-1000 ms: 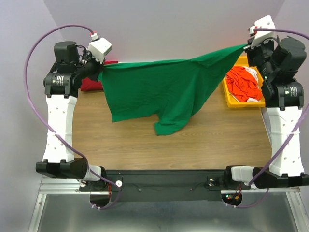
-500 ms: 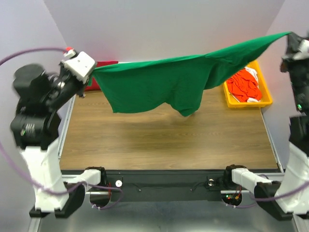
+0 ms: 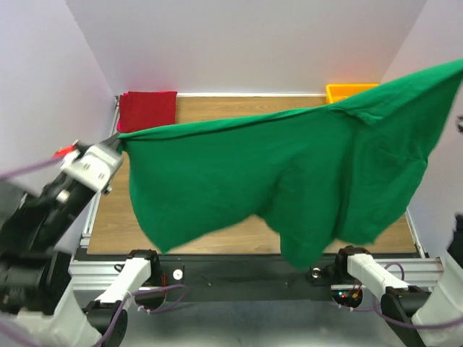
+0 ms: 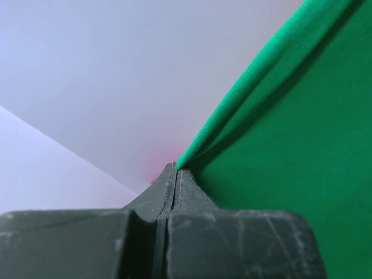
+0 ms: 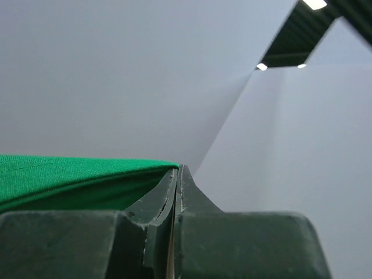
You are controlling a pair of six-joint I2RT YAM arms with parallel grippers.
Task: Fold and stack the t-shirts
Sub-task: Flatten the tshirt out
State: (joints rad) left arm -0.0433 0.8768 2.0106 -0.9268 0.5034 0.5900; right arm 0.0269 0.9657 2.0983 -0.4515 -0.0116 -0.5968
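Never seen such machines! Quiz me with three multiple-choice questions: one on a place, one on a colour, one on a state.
1. The dark red shirt lies: A) far left corner of the table B) near edge C) over an arm
2. The held t-shirt is: A) white B) green C) orange
3. The left gripper and right gripper are: A) both open B) one open C) both shut on cloth
1 A, folded there; 2 B, green in every view; 3 C, each wrist view shows closed jaws pinching cloth.
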